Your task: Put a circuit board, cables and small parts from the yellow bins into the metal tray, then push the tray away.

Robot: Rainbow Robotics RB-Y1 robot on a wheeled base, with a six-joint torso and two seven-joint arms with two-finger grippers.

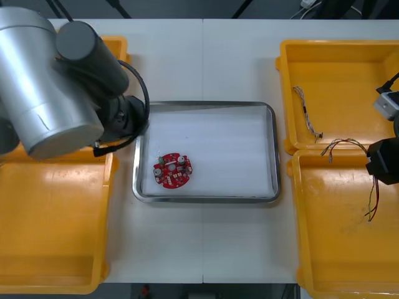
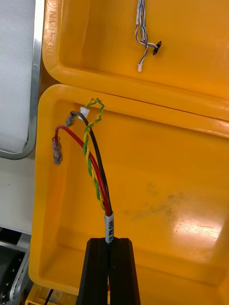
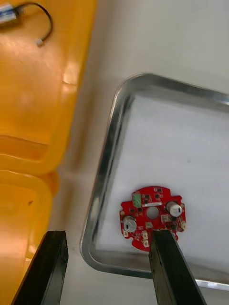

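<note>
Our right gripper (image 2: 109, 242) sits over the near right-hand yellow bin (image 2: 157, 200), its fingers (image 2: 98, 271) clenched on a red, black and yellow-green cable bundle (image 2: 95, 167). They pinch the bundle at its white sleeve. The loose ends fan out toward the bin's corner by the tray, each ending in a small connector. In the front view this gripper (image 1: 381, 163) shows at the picture's right edge, with thin wires trailing on either side of it. A twisted blue and white cable (image 2: 141, 33) lies in the far right-hand yellow bin (image 2: 191, 57).

Our left gripper (image 3: 107, 233) hangs above the near left corner of the metal tray (image 3: 102, 190), fingers (image 3: 47, 267) released and standing wide apart. One is over the bench (image 1: 206, 249) between the tray and the left-hand yellow bins (image 3: 43, 105); the other is over the tray's white inside. That inner fingertip overlaps the edge of the round red circuit board (image 3: 152, 217), and we cannot tell whether it touches it. The board lies flat in the tray, near its left end and its near rim. A black cable (image 3: 45, 21) lies in the farther left-hand bin.
</note>
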